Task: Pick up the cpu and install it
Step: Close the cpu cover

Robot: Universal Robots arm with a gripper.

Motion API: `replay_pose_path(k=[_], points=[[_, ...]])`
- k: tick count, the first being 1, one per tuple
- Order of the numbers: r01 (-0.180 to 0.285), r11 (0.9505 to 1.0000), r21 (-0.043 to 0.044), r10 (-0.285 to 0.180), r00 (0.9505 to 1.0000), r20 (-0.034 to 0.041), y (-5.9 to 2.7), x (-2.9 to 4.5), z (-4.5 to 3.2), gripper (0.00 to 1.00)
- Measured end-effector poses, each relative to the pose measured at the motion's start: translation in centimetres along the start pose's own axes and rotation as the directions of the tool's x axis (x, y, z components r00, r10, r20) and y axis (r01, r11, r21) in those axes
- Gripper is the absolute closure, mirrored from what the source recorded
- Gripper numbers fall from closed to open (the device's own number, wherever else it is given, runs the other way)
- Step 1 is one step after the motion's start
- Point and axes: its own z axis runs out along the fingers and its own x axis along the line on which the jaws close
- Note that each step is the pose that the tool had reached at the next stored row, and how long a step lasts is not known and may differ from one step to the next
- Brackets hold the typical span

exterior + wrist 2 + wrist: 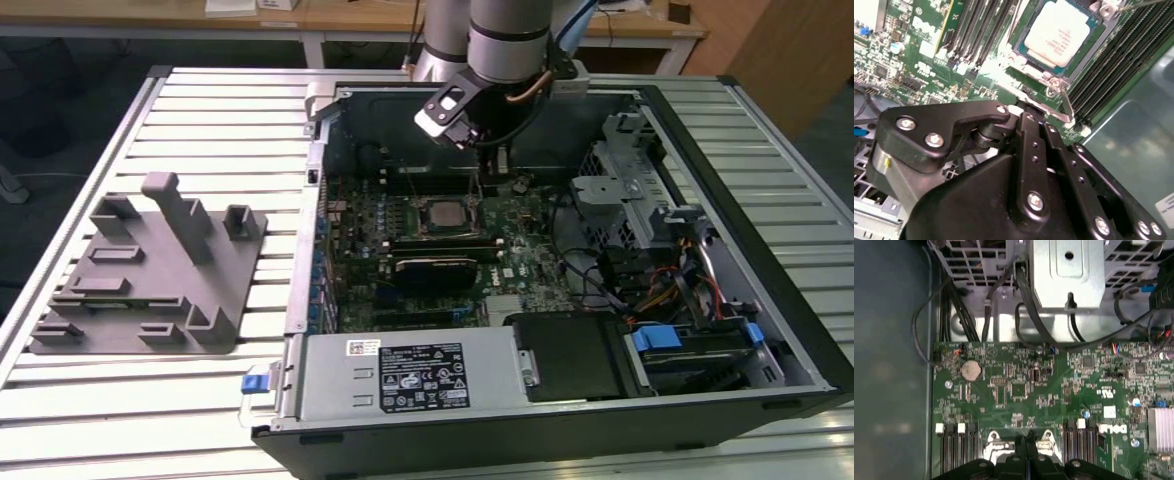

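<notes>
Flat, silvery square cpu (1058, 31), pale-edged

Silvery square cpu (1056, 32) lies flat in socket (1098, 36).

No text readable with certainty. On cpu (1056, 31), just ahead of gripper (1026, 109) jaws: grey print lines across metal lid, too faint to read. On power supply (400, 375), well away from jaws: black-and-white label (424, 372) and small white sticker (362, 347), print too small. On motherboard (1019, 390), beyond jaws: white square sticker (1109, 412), possibly a code mark.
</notes>
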Motion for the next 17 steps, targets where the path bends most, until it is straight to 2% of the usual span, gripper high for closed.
replay_pose_path(k=[2,8,9,10,11,17], points=[[0.000,1.0000,0.0000,0.000,1.0000,-0.0002,-0.24,0.00,-0.01,0.89],[0.000,1.0000,0.0012,0.000,1.0000,-0.0001,-0.24,0.00,-0.01,0.89],[0.000,0.9999,0.0117,0.000,1.0000,-0.0002,-0.23,0.00,0.01,0.89],[0.001,0.9996,0.0271,-0.001,1.0000,0.0008,-0.22,0.00,0.02,0.89],[0.001,0.9993,0.0366,-0.001,1.0000,0.0014,-0.22,0.00,0.02,0.89],[0.001,0.9992,0.0394,-0.001,1.0000,0.0014,-0.23,0.00,0.02,0.89]])
